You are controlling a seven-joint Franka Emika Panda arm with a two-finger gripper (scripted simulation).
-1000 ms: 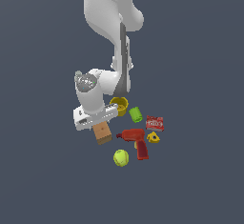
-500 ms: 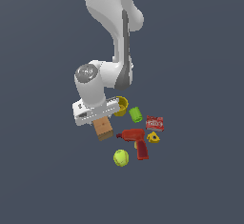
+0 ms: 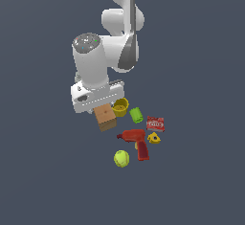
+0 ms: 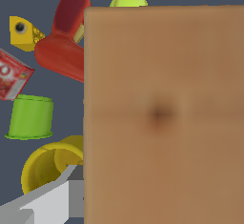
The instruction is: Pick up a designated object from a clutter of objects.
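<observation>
The tan-brown wooden block (image 3: 105, 117) hangs from my gripper (image 3: 99, 107), which is shut on it and holds it just above the clutter. In the wrist view the block (image 4: 162, 113) fills most of the picture and shows a small dark dot on its face. One grey finger (image 4: 52, 200) shows beside it. Below lie a yellow cup (image 3: 120, 106), a green cylinder (image 3: 136, 115), a red drill (image 3: 136, 140), a red packet (image 3: 155, 123), a small yellow piece (image 3: 153, 138) and a yellow-green ball (image 3: 121, 158). The grey-white bottle is not in view.
The clutter sits close together on the dark floor at the exterior view's right of and below the block. In the wrist view the cup (image 4: 50, 168), cylinder (image 4: 31, 117), drill (image 4: 64, 46) and packet (image 4: 12, 75) show past the block's edge.
The arm has risen and carried the wooden block up a little, away from the ball and drill. The other items have not moved.
</observation>
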